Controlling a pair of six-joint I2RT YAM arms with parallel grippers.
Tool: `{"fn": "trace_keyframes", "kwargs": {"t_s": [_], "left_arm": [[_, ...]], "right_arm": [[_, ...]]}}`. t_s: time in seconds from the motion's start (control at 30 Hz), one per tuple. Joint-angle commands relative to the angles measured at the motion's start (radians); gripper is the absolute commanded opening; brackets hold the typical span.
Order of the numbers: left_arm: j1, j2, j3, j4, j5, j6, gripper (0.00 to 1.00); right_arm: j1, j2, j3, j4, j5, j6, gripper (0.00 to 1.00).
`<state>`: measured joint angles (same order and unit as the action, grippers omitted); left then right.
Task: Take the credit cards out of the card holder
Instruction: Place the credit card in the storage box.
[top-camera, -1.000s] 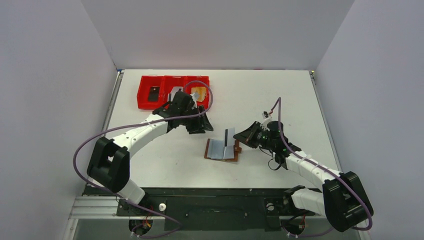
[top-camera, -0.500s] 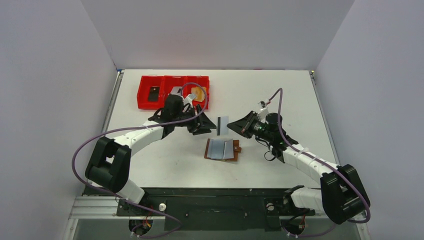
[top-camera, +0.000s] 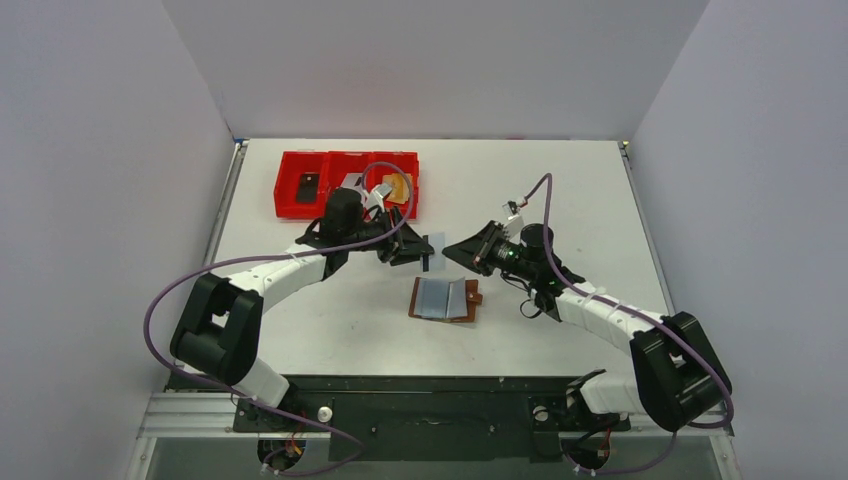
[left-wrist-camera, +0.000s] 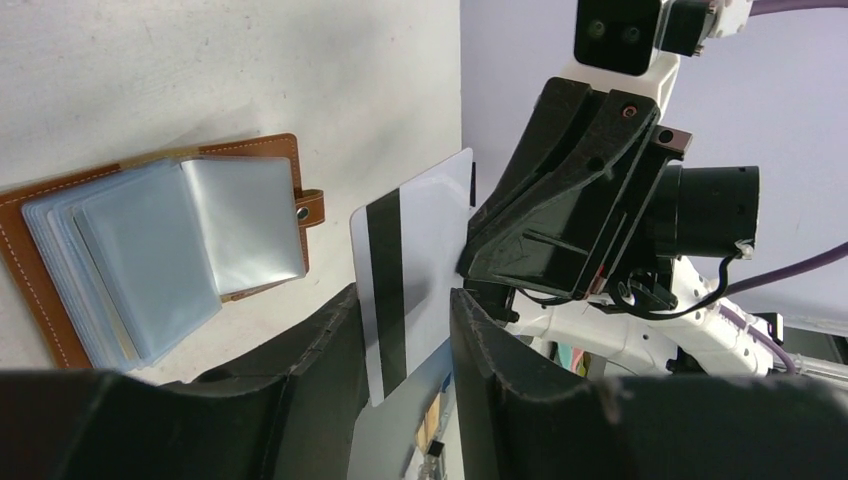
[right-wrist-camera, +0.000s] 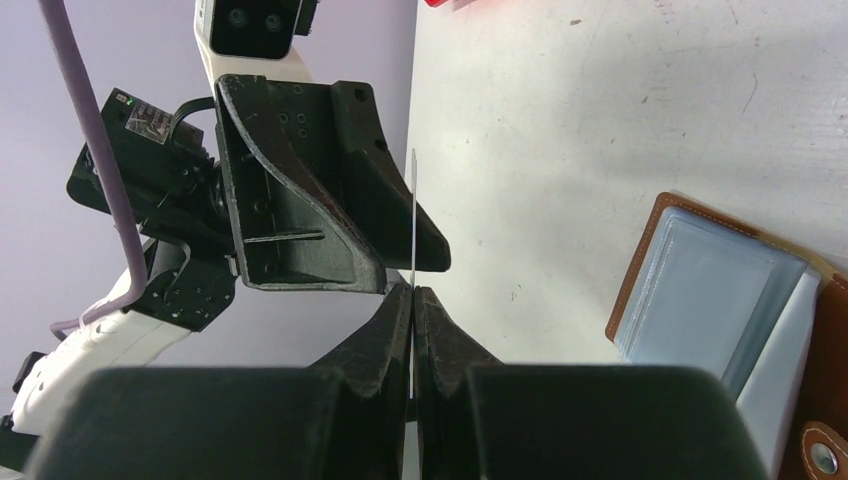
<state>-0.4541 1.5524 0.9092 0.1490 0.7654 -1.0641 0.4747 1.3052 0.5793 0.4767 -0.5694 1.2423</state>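
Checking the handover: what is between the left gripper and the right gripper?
A credit card: the right gripper pinches one end, the other end reaches between the jaws of the left gripper. Clearest in the left wrist view.

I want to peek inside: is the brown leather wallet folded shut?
No, the brown leather wallet lies open on the white table, its grey-blue pockets facing up.

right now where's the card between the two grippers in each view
top external: card mid-table, beyond the card holder
left wrist: card centre, stripe showing, right of card holder
right wrist: card edge-on, thin centre line, left of card holder
shared landmark: card holder
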Motion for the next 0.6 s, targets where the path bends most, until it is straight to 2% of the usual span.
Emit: {"fn": "trace_keyframes", "kwargs": {"t_s": [0.0, 0.13, 0.2, 0.27, 0.3, 0.33, 0.37, 0.4, 0.47, 0.57], "left_arm": [[0.009, -0.021, 0.001, 0.094, 0.039, -0.022, 0.30], [0.009, -0.014, 0.000, 0.096, 0.046, -0.023, 0.16], [0.009, -0.011, -0.004, 0.095, 0.047, -0.022, 0.03], [0.008, -0.015, -0.007, 0.089, 0.041, -0.019, 0.00], [0.008, -0.016, -0.007, 0.083, 0.034, -0.015, 0.00], [0.008, -0.019, -0.003, 0.062, 0.032, -0.001, 0.00], [0.007, -0.020, -0.001, 0.050, 0.022, 0.007, 0.00], [0.005, -0.025, 0.004, 0.019, 0.010, 0.027, 0.00], [0.005, -0.034, 0.011, -0.016, -0.007, 0.049, 0.00], [0.003, -0.047, 0.022, -0.067, -0.038, 0.095, 0.00]], "right_arm": [[0.010, 0.003, 0.038, 0.068, -0.013, 0.000, 0.00], [0.012, 0.002, 0.038, 0.055, -0.007, -0.012, 0.00], [0.013, -0.001, 0.043, 0.036, -0.001, -0.025, 0.00], [0.014, -0.005, 0.053, -0.001, 0.008, -0.050, 0.03], [0.016, -0.008, 0.060, -0.030, 0.013, -0.058, 0.11], [0.016, -0.016, 0.061, -0.042, 0.023, -0.073, 0.32], [0.017, -0.021, 0.065, -0.067, 0.030, -0.079, 0.44], [0.016, -0.035, 0.066, -0.100, 0.049, -0.097, 0.64], [0.016, -0.056, 0.078, -0.173, 0.088, -0.135, 0.80], [0.017, -0.092, 0.114, -0.292, 0.181, -0.193, 0.84]]}}
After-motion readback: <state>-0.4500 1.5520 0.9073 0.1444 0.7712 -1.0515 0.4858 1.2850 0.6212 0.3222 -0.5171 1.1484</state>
